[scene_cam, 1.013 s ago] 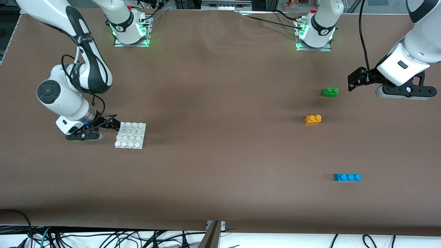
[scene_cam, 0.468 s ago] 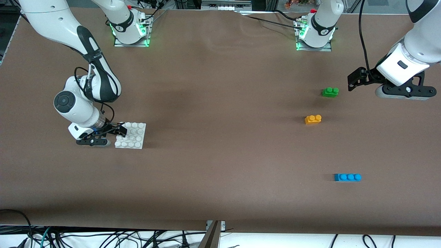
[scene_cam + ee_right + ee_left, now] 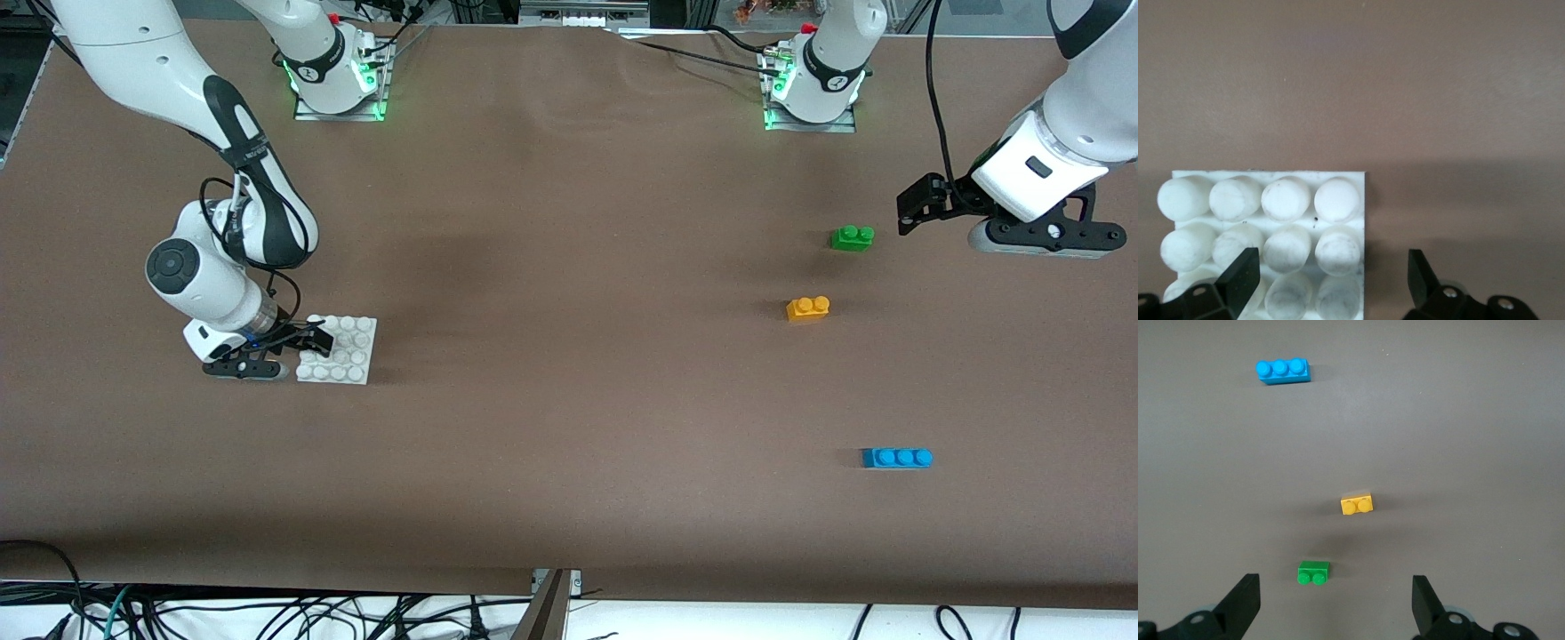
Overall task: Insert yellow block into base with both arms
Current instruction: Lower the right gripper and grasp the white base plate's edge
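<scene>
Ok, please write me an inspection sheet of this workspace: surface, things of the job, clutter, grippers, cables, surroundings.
Surface: brown table, covering slightly wrinkled near the bases.
Job's things: yellow block lies free toward the left arm's end; base lies flat toward the right arm's end.
Clutter: green brick farther from the front camera than the yellow block; blue brick nearer.
Grippers: left gripper open, waiting high above the table, holding nothing; right gripper open, low over the base's edge, fingers astride a corner part.
Cables: black cables tangled below the table's front edge; more between the arm bases.
Surroundings: metal frames at the top edge.
</scene>
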